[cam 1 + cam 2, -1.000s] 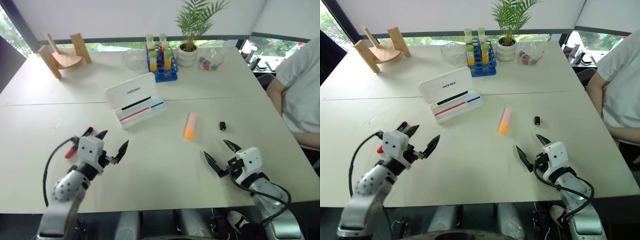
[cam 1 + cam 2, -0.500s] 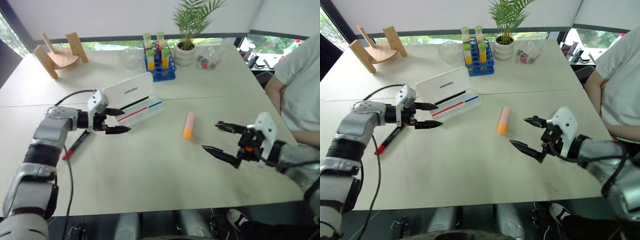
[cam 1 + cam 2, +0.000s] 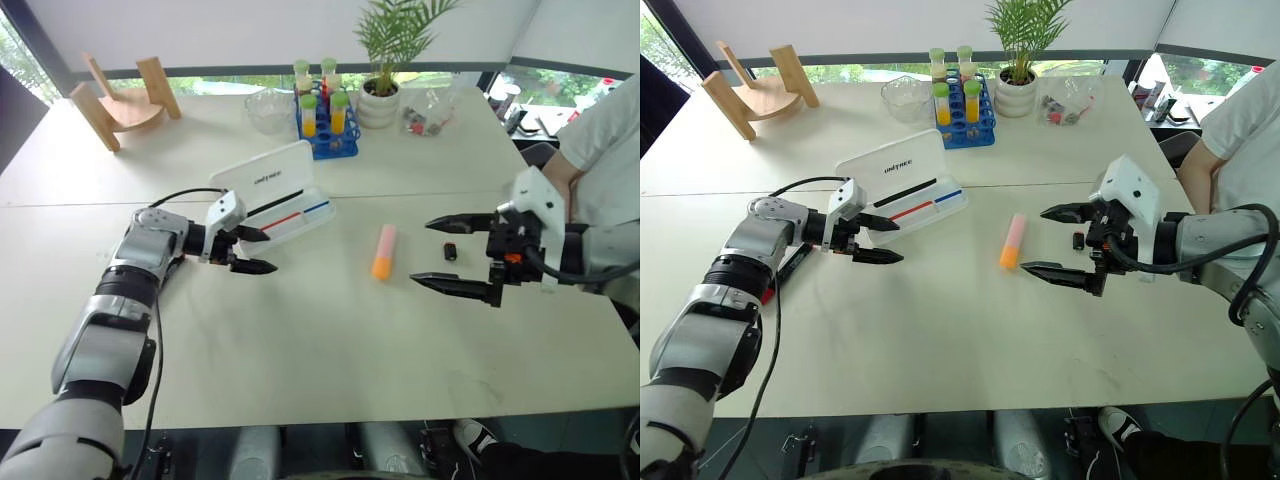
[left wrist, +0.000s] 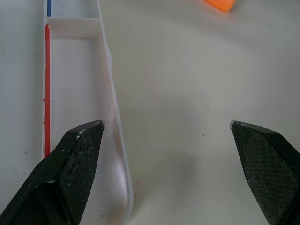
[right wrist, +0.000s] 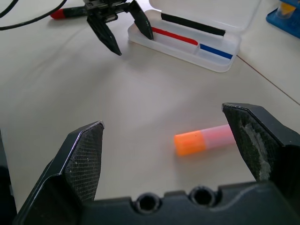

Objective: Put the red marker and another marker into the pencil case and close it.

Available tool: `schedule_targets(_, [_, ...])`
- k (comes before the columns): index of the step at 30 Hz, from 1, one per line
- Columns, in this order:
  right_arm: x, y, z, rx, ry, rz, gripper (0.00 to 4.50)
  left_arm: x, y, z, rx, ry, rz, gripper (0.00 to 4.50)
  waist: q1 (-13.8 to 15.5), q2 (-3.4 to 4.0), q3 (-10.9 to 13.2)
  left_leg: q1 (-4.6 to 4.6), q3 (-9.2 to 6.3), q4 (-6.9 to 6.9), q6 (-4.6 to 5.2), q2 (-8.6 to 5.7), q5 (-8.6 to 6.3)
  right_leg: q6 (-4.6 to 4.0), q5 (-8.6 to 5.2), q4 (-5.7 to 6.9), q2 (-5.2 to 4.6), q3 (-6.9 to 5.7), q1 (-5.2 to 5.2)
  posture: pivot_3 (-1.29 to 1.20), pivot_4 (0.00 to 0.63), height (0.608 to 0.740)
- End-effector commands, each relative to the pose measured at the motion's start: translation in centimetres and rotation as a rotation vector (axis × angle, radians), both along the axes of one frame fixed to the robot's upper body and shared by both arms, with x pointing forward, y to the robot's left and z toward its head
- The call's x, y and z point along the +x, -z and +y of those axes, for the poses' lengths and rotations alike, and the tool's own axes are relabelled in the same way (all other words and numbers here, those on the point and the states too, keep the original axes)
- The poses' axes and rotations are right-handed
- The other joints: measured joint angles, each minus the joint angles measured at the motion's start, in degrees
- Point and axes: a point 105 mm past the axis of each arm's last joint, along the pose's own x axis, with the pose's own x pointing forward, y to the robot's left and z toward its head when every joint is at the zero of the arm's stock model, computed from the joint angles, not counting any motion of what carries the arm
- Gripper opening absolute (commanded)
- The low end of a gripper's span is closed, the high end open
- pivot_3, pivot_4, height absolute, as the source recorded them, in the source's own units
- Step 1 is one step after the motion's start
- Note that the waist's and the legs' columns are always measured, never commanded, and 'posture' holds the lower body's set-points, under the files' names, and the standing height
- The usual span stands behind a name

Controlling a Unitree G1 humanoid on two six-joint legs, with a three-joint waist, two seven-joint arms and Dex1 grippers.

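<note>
Right eye view counts one pencil case [image 3: 902, 188], one highlighter [image 3: 1011, 241] and one red marker [image 3: 792, 262], all on the white surface [image 3: 940, 320]. The case is flat, white, lid raised, with black, red and blue stripes inside. The pink-to-orange highlighter lies between both tools. The slim marker is mostly hidden behind the left arm. Left tool [image 3: 877, 240] hangs spread and empty beside the case; right tool [image 3: 1060, 243], also spread, holds nothing.
</note>
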Motion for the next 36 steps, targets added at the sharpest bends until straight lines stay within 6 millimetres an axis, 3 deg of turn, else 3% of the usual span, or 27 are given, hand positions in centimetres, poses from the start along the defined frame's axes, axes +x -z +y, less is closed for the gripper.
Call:
schedule_targets(1, [0.0,-1.6,0.0,-0.006,-0.003,-0.059,4.50,0.3,0.3,-0.1,-0.012,-0.030,-0.029,4.21,0.0,0.00,0.0,0.00,0.00,0.01,0.00,0.00,0.00,0.00,0.00,0.02,-0.01,0.00,0.00,0.00,0.150,0.740])
schedule_targets(3, [0.0,-1.8,0.0,-0.009,-0.004,-0.062,4.50,0.4,0.4,-0.3,-0.017,-0.038,-0.035,3.56,0.0,0.00,0.0,0.01,-0.01,0.03,0.00,0.00,0.00,0.00,0.00,0.04,-0.01,-0.01,0.00,0.00,0.150,0.740])
schedule_targets(10, [-0.1,-2.3,0.1,0.003,-0.005,-0.072,4.50,0.2,1.4,-0.2,0.000,-0.040,-0.035,0.08,0.0,0.03,0.0,0.02,-0.02,0.03,-0.01,0.00,0.00,0.00,0.00,0.06,0.00,-0.02,0.00,0.00,0.150,0.740])
schedule_targets(22, [0.4,-2.5,0.4,0.011,-0.006,-0.079,4.50,-6.8,2.7,0.0,0.099,0.299,0.009,0.03,-0.1,0.10,0.0,0.14,0.02,-0.01,-0.03,0.06,0.01,-0.01,0.00,0.13,0.01,0.00,0.06,0.00,0.150,0.740])
schedule_targets(36, [0.9,-2.4,0.3,0.009,-0.016,-0.086,4.50,-8.5,3.5,0.2,0.090,0.210,0.019,0.03,-0.2,0.12,0.0,0.39,0.03,0.01,-0.02,0.06,0.01,-0.02,0.00,0.12,0.00,0.01,0.31,0.00,0.150,0.740])
